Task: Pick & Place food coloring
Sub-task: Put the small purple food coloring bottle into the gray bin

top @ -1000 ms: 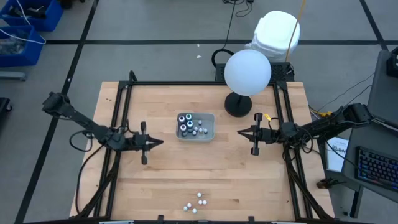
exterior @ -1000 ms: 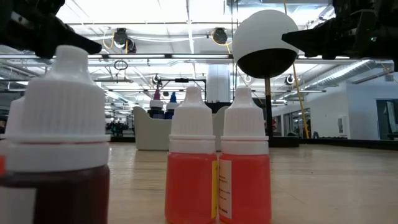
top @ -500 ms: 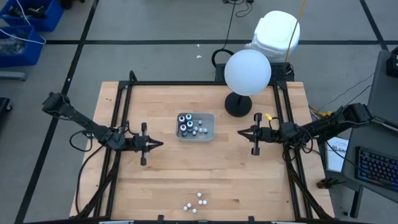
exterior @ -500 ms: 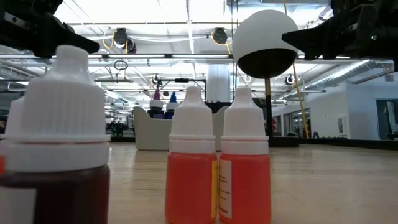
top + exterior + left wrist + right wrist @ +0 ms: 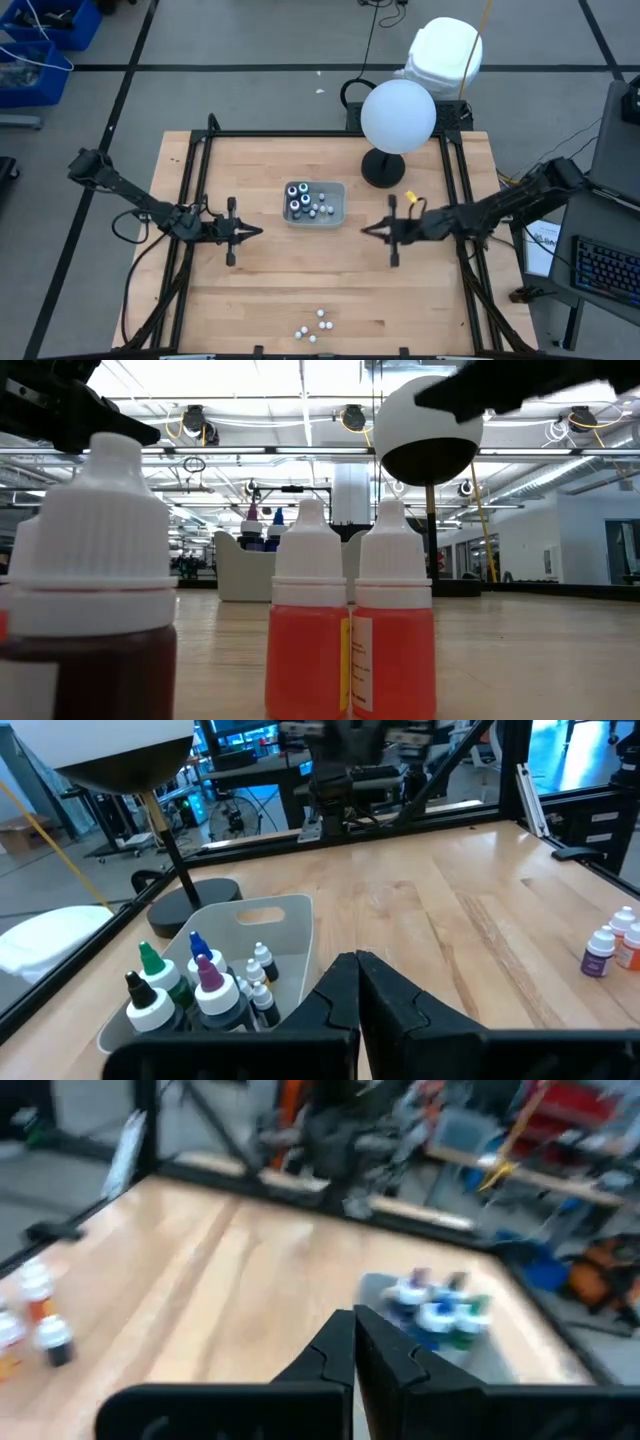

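Several tiny white-capped food coloring bottles stand on their bases in a loose group near the table's near edge; the low view shows them close up. More small bottles stand in a grey tray at the table's middle. My left gripper hovers shut, left of the tray, holding nothing; it shows in its wrist view. My right gripper hovers shut, right of the tray and a little nearer, holding nothing.
A large white globe on a black stand rises at the far right of the table, just beyond my right arm. A black frame runs along the table's edges. Bare wood lies between the tray and the near bottles.
My right gripper has swung out toward the table's middle and near edge and stays shut. My left gripper has kept still. No bottle has moved.
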Robot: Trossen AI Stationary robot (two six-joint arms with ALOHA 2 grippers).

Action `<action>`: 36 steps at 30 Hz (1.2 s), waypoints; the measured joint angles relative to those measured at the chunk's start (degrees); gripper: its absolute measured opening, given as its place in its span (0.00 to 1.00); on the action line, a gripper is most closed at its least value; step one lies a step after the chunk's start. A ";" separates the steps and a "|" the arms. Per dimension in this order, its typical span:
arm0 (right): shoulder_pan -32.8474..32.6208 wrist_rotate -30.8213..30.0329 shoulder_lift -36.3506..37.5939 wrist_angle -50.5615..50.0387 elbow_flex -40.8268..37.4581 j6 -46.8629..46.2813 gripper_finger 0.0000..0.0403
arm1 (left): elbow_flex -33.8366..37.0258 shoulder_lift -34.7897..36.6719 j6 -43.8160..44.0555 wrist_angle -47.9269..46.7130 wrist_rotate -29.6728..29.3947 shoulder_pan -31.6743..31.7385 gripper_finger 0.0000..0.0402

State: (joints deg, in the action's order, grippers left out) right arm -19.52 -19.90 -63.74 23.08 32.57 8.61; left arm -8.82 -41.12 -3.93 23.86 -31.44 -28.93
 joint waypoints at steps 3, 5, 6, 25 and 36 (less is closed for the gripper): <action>-2.95 -0.64 -7.21 -8.24 9.44 -2.32 0.00 | 0.00 0.00 0.20 -0.01 0.00 0.02 0.01; -4.70 -3.65 -11.94 -14.62 16.26 -5.67 0.00 | 0.00 0.00 0.32 -0.04 0.00 0.02 0.01; -5.40 -4.59 -14.43 -18.54 19.89 -7.35 0.00 | 0.00 0.00 0.36 -0.04 0.00 0.02 0.01; -11.96 7.35 -50.26 -57.27 66.48 -18.44 0.00 | -0.02 -0.01 2.74 0.34 0.09 -0.02 0.04; -6.20 14.69 -54.17 -57.85 67.39 -15.57 0.00 | -0.02 -0.02 2.72 0.37 0.07 -0.02 0.06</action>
State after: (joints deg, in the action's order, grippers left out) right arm -25.72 -5.21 -117.91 -34.77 99.96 -6.97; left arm -8.84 -41.15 -1.21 24.22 -31.38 -28.95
